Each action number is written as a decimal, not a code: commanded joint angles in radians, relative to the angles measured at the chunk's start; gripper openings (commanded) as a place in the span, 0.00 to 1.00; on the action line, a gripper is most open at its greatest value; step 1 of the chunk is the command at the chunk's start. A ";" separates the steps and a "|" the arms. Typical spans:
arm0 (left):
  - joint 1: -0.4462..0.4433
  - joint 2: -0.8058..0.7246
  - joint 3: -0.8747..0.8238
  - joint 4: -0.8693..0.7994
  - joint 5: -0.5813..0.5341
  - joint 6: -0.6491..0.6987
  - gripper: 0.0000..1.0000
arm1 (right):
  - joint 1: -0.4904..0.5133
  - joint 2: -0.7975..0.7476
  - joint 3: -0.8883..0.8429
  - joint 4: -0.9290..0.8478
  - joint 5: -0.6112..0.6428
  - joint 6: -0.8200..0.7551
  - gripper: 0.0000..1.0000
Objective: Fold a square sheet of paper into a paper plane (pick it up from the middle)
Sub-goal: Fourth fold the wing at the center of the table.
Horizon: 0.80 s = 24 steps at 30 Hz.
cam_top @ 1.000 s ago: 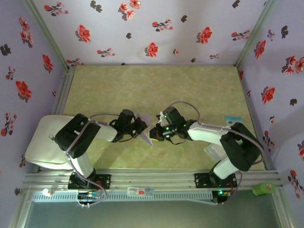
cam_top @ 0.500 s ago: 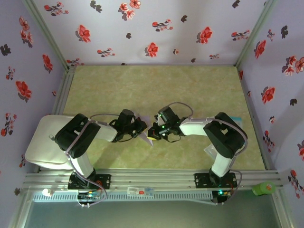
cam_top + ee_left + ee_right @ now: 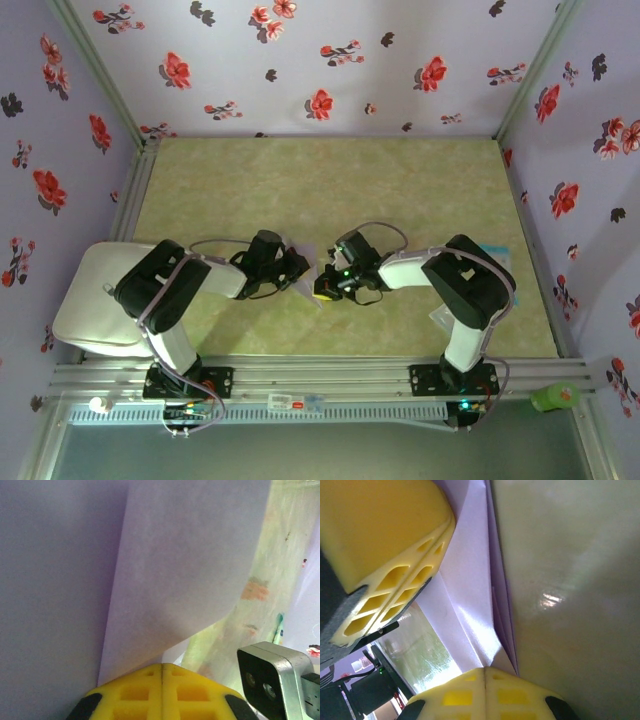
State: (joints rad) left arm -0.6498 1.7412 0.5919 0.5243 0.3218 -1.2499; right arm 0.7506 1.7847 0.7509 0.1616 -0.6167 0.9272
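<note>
**Entry: paper (image 3: 190,570), part folded, held between two grippers above the middle of the table (image 3: 320,180).**

Left: the left gripper (image 3: 162,669) is clenched on the paper, holding the same spot as a second ago; the sheet fans up and away from its shut yellow fingers. Centre: the paper hangs between the two grips just over the table, with stacked layers and a long crease visible from the right wrist; less of it shows from above than before. Right: the right gripper (image 3: 485,672) is clamped on the paper's narrow folded end, and it has edged nearer the left gripper while its elbow has swung in toward the middle. Reading: the fold is likely being tightened between the grips; no finished dart shape yet.
</note>
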 commanded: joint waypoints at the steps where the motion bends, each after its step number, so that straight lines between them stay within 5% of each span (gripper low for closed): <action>1: 0.006 -0.045 0.002 -0.087 -0.039 0.045 0.05 | -0.004 0.041 -0.016 -0.157 0.050 -0.062 0.03; 10: 0.000 -0.186 0.051 -0.222 -0.019 0.137 0.13 | -0.010 0.028 0.025 -0.296 0.069 -0.169 0.00; 14: -0.016 -0.194 0.076 -0.322 -0.002 0.159 0.03 | -0.010 0.037 0.031 -0.281 0.063 -0.160 0.00; 24: -0.061 -0.141 0.088 -0.366 0.017 0.174 0.02 | -0.010 0.035 0.021 -0.269 0.071 -0.146 0.00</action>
State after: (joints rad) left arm -0.7071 1.5848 0.6716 0.1932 0.3305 -1.1034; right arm 0.7456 1.7844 0.8017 0.0257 -0.6128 0.7921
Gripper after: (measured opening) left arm 0.052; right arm 0.048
